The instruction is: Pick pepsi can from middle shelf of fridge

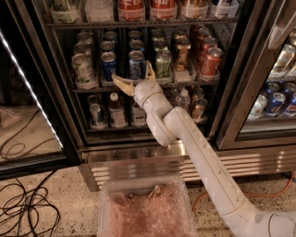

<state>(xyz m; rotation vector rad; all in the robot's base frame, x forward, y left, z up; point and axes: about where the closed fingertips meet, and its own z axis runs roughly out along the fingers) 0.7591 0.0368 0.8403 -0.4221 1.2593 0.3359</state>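
Status: reach mostly done, grasp not made.

- Hand (135, 76) is inside the open fridge (115, 162), at the front edge of the middle shelf (99, 88). It's released: fingers spread wide, one low on the left, one up on the right.
- Pepsi can (136, 63) stands upright in the front row of that shelf, between a darker blue can (108, 65) and a green-silver can (163, 62). It sits right behind the gap between the fingers. Can't tell if either finger touches it.
- Left, by my read: push in a bit, clench on the can, lift it clear of the tray lip, back out without clipping the neighbours. Tight spacing, so the green-silver can looks like the likely one to get knocked.

Surroundings:
- Shelf is thin dark metal with clear trays, cans packed in rows; red cans (210, 60) at the right end.
- Small bottles (115, 111) on the shelf below, cola bottles (129, 7) above.
- Second cooler (275, 102) on the right, also full of cans.
- Speckled floor (69, 194), black cables (23, 208) loose on the left, orange cable (203, 199) under the arm.
- Clear bin (145, 213) with pinkish contents at bottom centre.
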